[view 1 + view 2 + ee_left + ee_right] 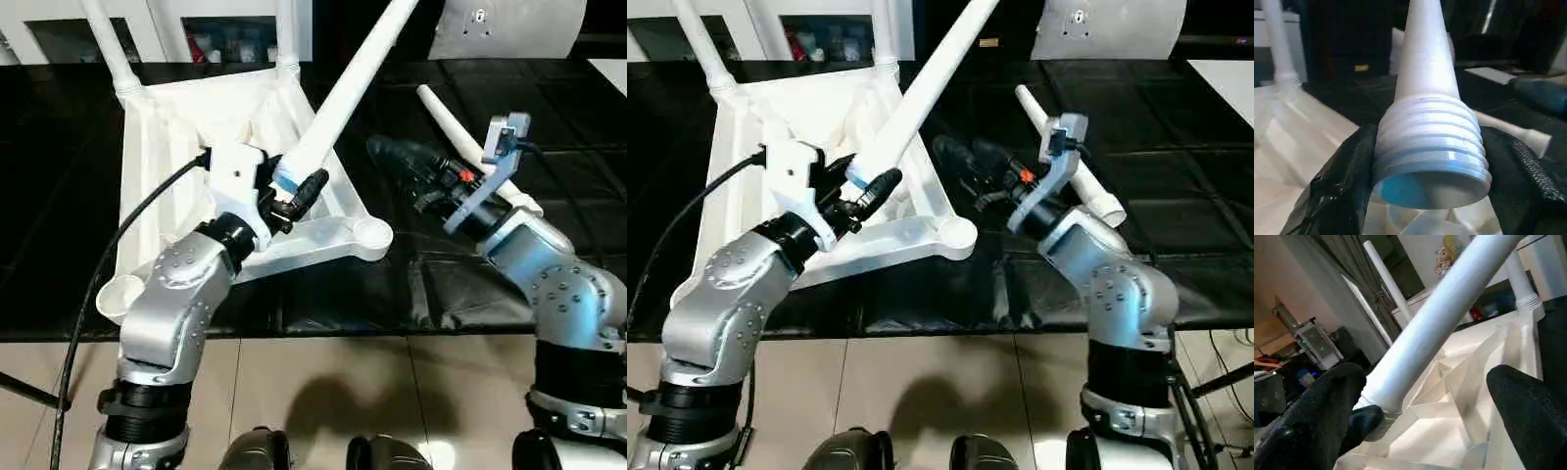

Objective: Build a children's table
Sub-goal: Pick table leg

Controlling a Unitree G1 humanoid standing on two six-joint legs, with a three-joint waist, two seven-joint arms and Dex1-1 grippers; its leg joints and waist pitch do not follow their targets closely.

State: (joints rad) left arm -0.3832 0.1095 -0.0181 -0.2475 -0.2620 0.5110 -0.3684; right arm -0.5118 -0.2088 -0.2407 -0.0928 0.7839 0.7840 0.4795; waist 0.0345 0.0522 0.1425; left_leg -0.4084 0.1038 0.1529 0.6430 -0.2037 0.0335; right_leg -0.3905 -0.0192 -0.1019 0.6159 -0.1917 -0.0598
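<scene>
The children's table top [157, 176] lies upside down on the black work table, ribs up. Two white legs [108, 39] [287, 34] stand in its far corner sockets. The near sockets [372, 235] [118, 294] are bare. My left gripper [294, 191] is shut on the threaded end [1432, 147] of a third leg [348, 83], which slants up and to the right over the top. In the left wrist view a black finger [1337, 186] presses each side of the thread. My right gripper [397, 171] stands open just right of the top, beside a loose leg [451, 132] lying on the cover.
The black-covered work table [549, 117] ends at a front edge [392, 333] over the tiled floor. A black cable [108, 255] loops from my left wrist. A white shelf unit [235, 34] and a grey panel [500, 29] stand behind the table.
</scene>
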